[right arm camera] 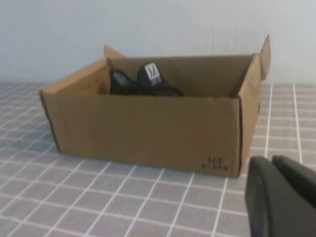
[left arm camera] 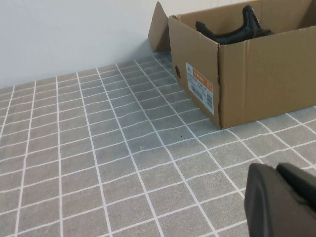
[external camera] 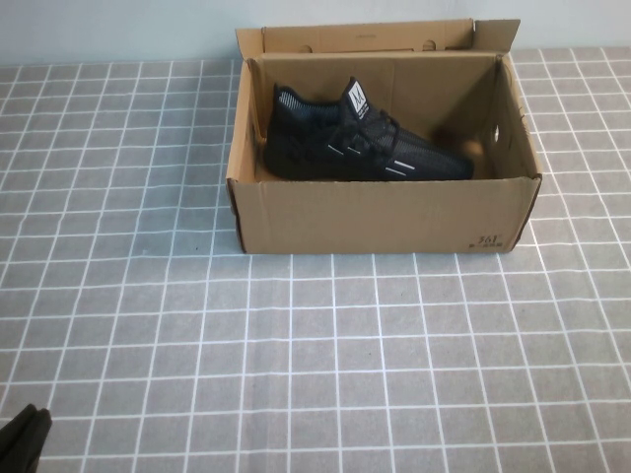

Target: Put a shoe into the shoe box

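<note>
The black knit shoe (external camera: 360, 138) lies inside the brown cardboard shoe box (external camera: 385, 212) at the back middle of the table, toe to the right; its white tongue label shows. The shoe (right arm camera: 143, 81) also shows over the shoe box (right arm camera: 148, 128) wall in the right wrist view, and the shoe (left arm camera: 232, 32) peeks out of the shoe box (left arm camera: 266, 74) in the left wrist view. My left gripper (external camera: 25, 439) sits at the table's near left corner, shut and empty, far from the box. In its own view the left gripper (left arm camera: 277, 170) has both fingers pressed together. The right gripper (right arm camera: 272, 164) is shut, empty, and out of the high view.
A grey cloth with a white grid (external camera: 315, 355) covers the table. The box's flaps stand open at the back against a pale wall (external camera: 118, 30). A white and orange label (left arm camera: 200, 88) is on the box's left end.
</note>
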`<state>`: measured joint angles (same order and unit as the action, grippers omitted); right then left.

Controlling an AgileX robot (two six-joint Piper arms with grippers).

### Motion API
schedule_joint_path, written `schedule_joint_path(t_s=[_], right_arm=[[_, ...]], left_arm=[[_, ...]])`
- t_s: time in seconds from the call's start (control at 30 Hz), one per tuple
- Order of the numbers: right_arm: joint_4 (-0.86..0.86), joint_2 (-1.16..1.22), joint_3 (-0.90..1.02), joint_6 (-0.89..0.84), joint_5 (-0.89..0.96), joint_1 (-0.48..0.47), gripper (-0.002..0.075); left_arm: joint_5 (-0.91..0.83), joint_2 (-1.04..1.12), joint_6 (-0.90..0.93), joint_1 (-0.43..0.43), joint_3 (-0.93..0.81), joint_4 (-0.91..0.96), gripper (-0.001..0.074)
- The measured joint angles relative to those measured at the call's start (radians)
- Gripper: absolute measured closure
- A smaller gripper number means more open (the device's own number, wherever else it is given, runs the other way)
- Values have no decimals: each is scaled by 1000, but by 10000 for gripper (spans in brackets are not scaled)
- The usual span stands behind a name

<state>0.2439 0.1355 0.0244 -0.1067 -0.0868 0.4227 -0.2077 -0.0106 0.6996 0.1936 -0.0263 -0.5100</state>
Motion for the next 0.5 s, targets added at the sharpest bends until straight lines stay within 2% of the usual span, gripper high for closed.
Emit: schedule_joint_path(t_s=[0.33, 0.43, 0.5], right_arm=[[-5, -5, 0, -3, 112, -4, 742], [-16, -29, 1, -21, 120, -59, 742], [-16, -38, 1, -24, 120, -142, 742]], left_arm=[[-1, 0, 0, 0, 0, 0, 736], [-2, 0, 0, 0, 0, 0, 736], [-2, 0, 0, 0, 0, 0, 736]])
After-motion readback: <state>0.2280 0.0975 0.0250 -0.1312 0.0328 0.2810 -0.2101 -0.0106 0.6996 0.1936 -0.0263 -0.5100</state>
